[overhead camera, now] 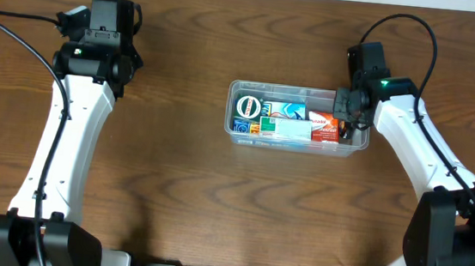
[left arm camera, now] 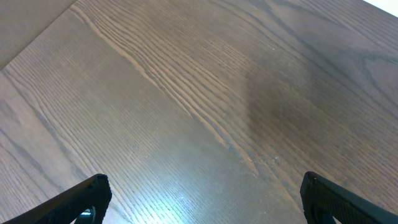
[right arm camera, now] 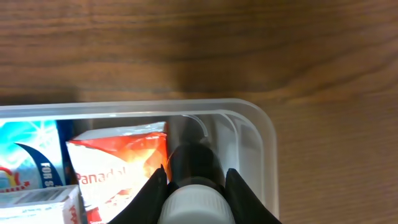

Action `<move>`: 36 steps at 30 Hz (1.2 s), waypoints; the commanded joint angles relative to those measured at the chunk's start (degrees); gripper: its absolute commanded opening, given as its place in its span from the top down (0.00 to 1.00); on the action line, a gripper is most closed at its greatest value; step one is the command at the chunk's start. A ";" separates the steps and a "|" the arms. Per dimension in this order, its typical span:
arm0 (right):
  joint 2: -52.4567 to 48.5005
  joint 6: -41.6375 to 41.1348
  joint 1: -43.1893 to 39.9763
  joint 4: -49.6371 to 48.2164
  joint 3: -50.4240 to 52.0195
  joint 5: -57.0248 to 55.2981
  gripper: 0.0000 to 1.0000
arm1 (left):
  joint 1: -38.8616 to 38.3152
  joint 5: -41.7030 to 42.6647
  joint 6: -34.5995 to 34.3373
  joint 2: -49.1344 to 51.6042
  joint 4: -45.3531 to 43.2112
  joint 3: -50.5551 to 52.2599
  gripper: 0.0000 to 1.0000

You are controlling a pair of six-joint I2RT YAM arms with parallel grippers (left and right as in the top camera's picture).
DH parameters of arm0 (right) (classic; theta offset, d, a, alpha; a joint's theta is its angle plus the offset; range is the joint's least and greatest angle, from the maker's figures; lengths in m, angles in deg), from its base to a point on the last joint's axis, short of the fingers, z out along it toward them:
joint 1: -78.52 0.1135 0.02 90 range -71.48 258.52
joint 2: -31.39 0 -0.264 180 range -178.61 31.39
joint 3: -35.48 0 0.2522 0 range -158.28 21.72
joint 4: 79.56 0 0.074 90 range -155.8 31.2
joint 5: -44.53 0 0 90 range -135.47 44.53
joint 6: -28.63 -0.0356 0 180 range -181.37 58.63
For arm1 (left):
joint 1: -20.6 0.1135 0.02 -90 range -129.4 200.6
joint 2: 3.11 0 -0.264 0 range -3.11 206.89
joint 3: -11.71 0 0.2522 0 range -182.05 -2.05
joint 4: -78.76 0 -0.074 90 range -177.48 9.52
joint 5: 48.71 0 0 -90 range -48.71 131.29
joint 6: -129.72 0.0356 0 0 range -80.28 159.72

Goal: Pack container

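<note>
The clear plastic container (overhead camera: 238,90) sits at the table's middle, holding a round tin, a blue carton (overhead camera: 289,112), a white box and a red-orange Panadol box (overhead camera: 323,124). My right gripper (overhead camera: 347,117) is over the container's right end, shut on a dark bottle with a white cap (right arm camera: 196,202), which hangs inside the container (right arm camera: 261,134) between the Panadol box (right arm camera: 118,168) and the right wall. My left gripper (left arm camera: 202,199) is open and empty over bare wood at the far left (overhead camera: 100,30).
The brown wooden table (overhead camera: 172,188) surrounds the container on all sides. The arms' bases stand at the front edge.
</note>
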 commanded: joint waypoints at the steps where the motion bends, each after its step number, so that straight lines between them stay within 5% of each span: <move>1: -0.09 -0.98 0.46 -0.42 0.04 1.18 0.79 | 0.20 -0.90 0.57 -0.31 0.15 -0.42 0.02; 9: -0.11 -0.96 0.46 0.17 0.07 1.55 0.78 | 0.20 -0.90 0.57 -0.31 0.15 -0.42 0.02; 18: -0.11 -0.94 0.46 0.55 0.07 1.55 0.56 | 0.20 -0.90 0.57 -0.31 0.15 -0.42 0.02; 28: 3.45 2.82 -0.17 0.74 -3.58 1.55 0.55 | 0.20 -0.90 0.57 -0.31 0.15 -0.42 0.02; 36: 16.41 5.86 -2.75 4.02 -6.49 6.45 0.56 | 0.20 -0.90 0.57 -0.31 0.15 -0.42 0.02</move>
